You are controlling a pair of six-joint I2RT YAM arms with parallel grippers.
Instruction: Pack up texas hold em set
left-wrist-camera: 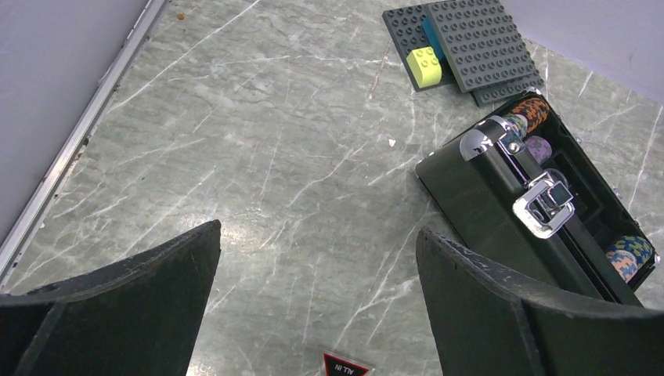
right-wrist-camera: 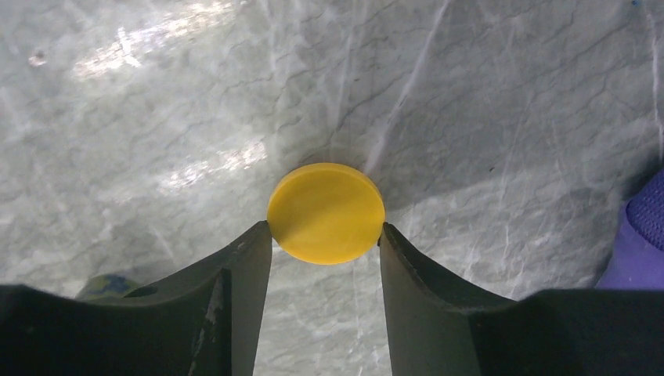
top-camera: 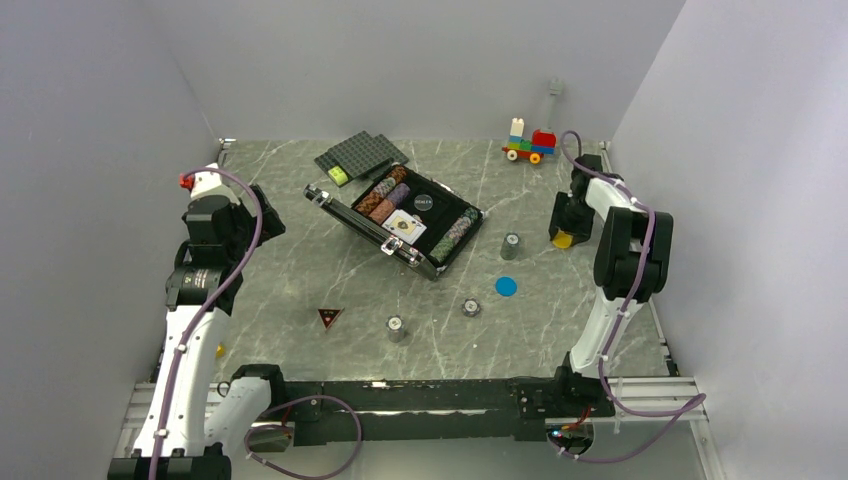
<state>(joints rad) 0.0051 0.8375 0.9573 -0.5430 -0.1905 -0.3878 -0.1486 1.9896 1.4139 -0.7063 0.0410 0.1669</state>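
Rising from the near-left base in a white link, folding at the black upper joints and leaning inward, with the left arm ending in the left gripper held high, tilted forward and down, jaws spread wide apart. Reaching far forward on the other side, with the right arm doubled over at its black elbow, wrist turned straight down and the right gripper set low. Pinching a yellow disc by its rim, one dark fingertip touching each side of it.
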